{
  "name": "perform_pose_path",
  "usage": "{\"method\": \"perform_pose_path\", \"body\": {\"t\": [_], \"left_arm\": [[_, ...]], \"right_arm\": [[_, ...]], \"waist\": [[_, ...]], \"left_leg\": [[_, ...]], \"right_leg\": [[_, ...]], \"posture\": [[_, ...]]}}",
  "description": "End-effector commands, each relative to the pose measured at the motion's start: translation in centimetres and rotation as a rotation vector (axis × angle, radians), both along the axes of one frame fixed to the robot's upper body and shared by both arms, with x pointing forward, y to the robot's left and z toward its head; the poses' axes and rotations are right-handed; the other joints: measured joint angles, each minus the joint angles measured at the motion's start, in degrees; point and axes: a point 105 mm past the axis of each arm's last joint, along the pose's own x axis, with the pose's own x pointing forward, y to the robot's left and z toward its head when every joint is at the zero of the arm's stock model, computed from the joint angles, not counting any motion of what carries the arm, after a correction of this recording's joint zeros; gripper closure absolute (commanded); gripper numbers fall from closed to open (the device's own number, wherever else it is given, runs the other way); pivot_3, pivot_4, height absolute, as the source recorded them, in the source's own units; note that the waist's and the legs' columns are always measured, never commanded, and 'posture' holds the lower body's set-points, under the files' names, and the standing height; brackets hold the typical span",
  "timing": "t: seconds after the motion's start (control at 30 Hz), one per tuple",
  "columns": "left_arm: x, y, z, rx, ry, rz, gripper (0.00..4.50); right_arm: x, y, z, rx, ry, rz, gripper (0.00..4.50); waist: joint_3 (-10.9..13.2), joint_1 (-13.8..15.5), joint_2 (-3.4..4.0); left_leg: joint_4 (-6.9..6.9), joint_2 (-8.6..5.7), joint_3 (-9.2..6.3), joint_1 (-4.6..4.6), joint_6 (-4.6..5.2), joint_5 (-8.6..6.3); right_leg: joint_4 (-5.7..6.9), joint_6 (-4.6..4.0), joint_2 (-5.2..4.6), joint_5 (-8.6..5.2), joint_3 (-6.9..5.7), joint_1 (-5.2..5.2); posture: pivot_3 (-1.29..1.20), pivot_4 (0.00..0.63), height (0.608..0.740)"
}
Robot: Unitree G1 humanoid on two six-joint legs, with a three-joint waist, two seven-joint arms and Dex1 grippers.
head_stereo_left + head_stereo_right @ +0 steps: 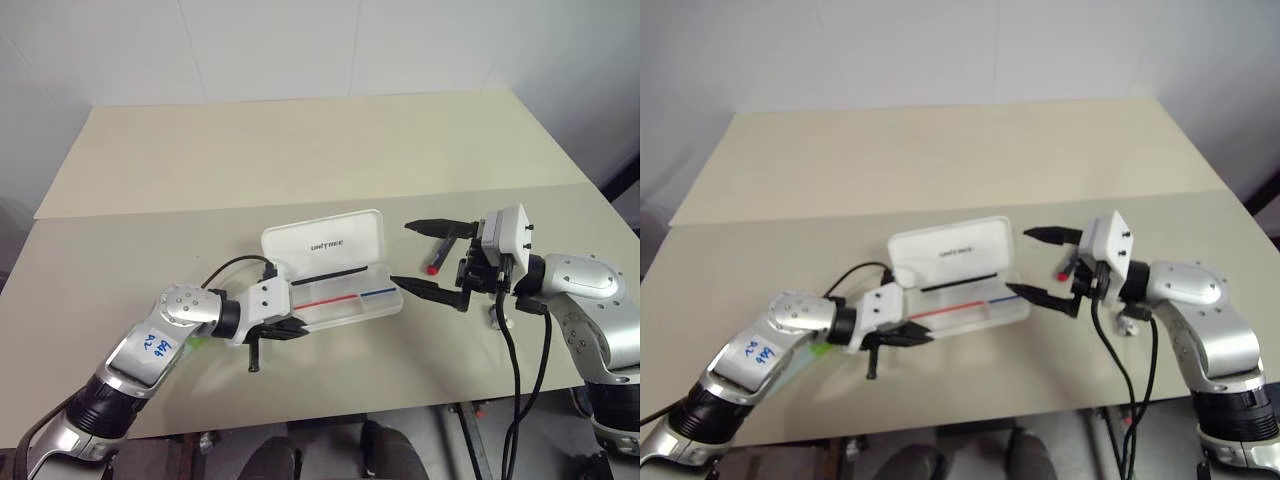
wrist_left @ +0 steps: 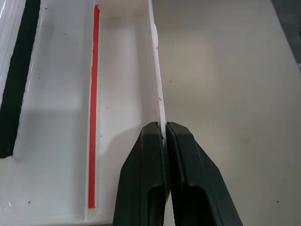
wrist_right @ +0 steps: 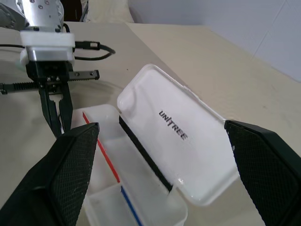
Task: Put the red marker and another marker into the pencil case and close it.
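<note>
Pencil case, a flat white hard-plastic box with rounded corners, lies open near the middle of a wide beige counter. Its lid stands tilted back on the far side, with small dark "UNITREE" lettering across the inner face and a black strip along the hinge edge. The shallow tray in front is divided lengthwise, and a thin red strip and a thin blue strip run end to end along the divider.

Left claw reaches in from the robot's left, its two black fingers pressed together and pinching the near rim of the tray at its left end; the left wrist view shows the thin white wall caught between the fingertips.

Right claw hovers level just off the case's right end, fingers spread wide, side by side, holding nothing.

Red marker, short with a dark barrel and a red end, lies on the counter just past the case's right end, partly hidden behind the right claw.

A small patch of pale lime green, likely the second marker, peeks out on the counter beneath the left forearm, mostly hidden.
</note>
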Motion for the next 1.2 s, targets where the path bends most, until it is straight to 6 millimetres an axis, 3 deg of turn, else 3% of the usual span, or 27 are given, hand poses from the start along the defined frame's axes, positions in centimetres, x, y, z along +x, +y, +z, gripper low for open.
{"method": "perform_pose_path", "body": {"t": [0.03, 0.33, 0.47, 0.73, 1.2], "left_arm": [[0.7, -1.0, 0.3, 0.011, -0.072, -0.038, 4.44], [1.0, -2.0, 0.0, 0.009, -0.071, -0.031, 4.44], [1.0, -2.9, 0.1, -0.032, -0.046, -0.001, 3.34], [1.1, -3.0, 1.2, -0.092, -0.064, 0.018, 0.68], [0.1, -1.6, 2.4, -0.247, -0.123, 0.062, 0.68]], "right_arm": [[-0.5, 0.1, 1.4, 0.014, -0.061, 0.001, 0.0], [-0.6, 0.2, 1.5, 0.032, -0.077, -0.025, 0.0], [-0.7, 0.3, 1.4, 0.041, -0.079, -0.034, 0.0], [-0.7, 0.7, 1.2, 0.054, -0.071, -0.027, 0.0], [-0.5, 1.3, 0.7, 0.064, -0.05, 0.006, 0.0]], "waist": [[0.0, 0.5, 0.0], [0.0, 1.4, 0.0], [0.0, 1.4, -0.01], [0.0, 0.6, -0.01], [0.0, 0.4, -0.01]], "left_leg": [[0.02, -0.02, 0.0, -0.01, 0.0, 0.0], [0.1, -0.05, -0.03, 0.01, 0.01, 0.01], [0.12, -0.13, -0.04, 0.02, 0.02, 0.01], [0.01, 0.1, 0.0, 0.02, 0.02, 0.01], [0.0, 0.09, 0.01, 0.02, 0.02, 0.01]], "right_leg": [[-0.01, 0.0, -0.01, 0.0, 0.0, 0.01], [-0.06, 0.04, -0.02, 0.02, 0.01, 0.13], [-0.1, 0.05, -0.06, 0.03, 0.03, 0.18], [-0.09, 0.06, 0.13, 0.03, -0.05, 0.03], [-0.11, 0.06, 0.11, 0.03, -0.01, 0.03]], "posture": [[0.0, 0.15, 0.74], [0.0, 0.15, 0.74], [0.0, 0.15, 0.74], [0.0, 0.15, 0.74], [0.0, 0.15, 0.74]]}}
